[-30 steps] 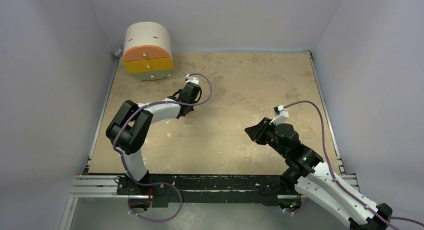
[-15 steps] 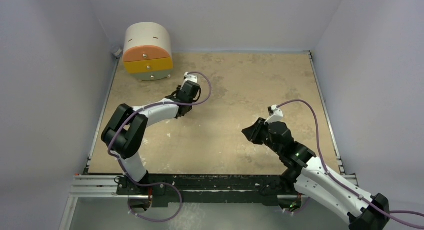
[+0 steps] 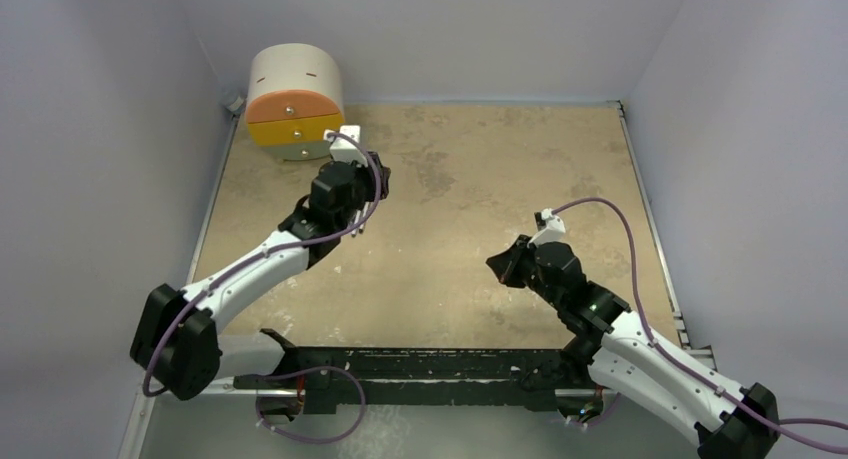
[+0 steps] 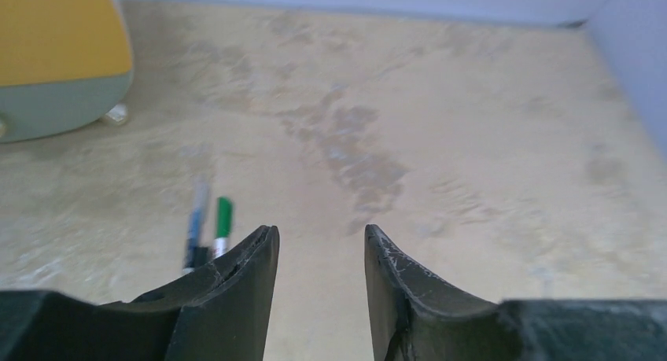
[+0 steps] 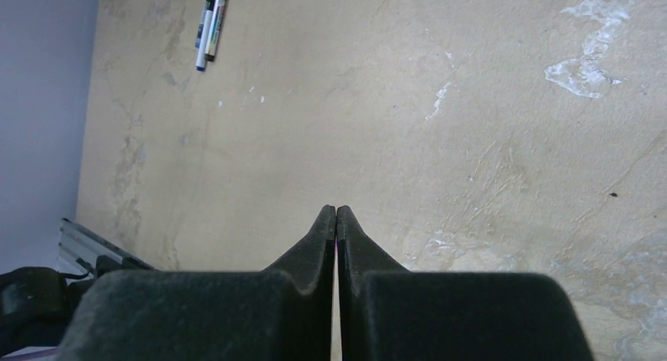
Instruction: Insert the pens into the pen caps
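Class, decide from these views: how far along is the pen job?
Done: cannot tell. Two pens lie side by side on the table, too blurred to tell if capped. In hand: nothing seen. The left gripper is open near them, the right gripper shut, away. Left: seemingly grasping and capping.

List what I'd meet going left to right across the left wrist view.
Yellow and grey-green drawer unit → bluish pen, blurred → green-ended pen right beside it → left gripper, open, its fingertips just right of the pens.
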Controlling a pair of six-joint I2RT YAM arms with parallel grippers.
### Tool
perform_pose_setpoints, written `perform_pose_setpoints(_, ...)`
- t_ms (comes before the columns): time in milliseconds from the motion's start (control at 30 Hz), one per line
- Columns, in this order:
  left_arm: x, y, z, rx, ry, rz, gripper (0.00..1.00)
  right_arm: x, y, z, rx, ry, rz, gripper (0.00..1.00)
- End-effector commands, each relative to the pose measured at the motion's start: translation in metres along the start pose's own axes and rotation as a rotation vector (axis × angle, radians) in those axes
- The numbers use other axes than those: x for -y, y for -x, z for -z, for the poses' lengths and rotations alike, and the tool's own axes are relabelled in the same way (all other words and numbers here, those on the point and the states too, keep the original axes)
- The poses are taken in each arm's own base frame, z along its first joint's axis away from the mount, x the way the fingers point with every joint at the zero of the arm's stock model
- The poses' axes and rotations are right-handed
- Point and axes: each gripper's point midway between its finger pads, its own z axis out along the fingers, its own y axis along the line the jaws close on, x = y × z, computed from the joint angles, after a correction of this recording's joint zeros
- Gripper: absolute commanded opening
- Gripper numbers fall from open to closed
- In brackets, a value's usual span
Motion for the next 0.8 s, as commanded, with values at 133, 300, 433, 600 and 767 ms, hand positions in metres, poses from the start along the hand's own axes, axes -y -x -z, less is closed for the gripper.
perform_pose_setpoints(133, 0.031, 0.018, 0.028, 0.103, -0.19, 0.25, 0.57, 0.011, 0.039, 0.009, 0.152, -0.102, 0.045, 0.31)
perform_pose_setpoints(300, 0.022, -0.004, 0.023, 0.048, -0.133, 0.303, 0.59, 0.044, 0.092, 0.037, 0.414, -0.312, 0.021, 0.74)
perform_pose_setpoints(433, 0.017, -0.006, 0.028, 0.067, -0.124, 0.345, 0.6, 0.07, 0.122, 0.061, 0.594, -0.469, 0.049, 0.76)
perform_pose_setpoints(600, 0.015, -0.013, 0.029, 0.05, -0.118, 0.336, 0.61, 0.087, 0.154, 0.094, 0.791, -0.614, 0.139, 0.72)
perform_pose_setpoints(767, 0.02, -0.018, 0.026, 0.052, -0.148, 0.347, 0.61, 0.088, 0.168, 0.105, 0.949, -0.617, 0.195, 0.72)
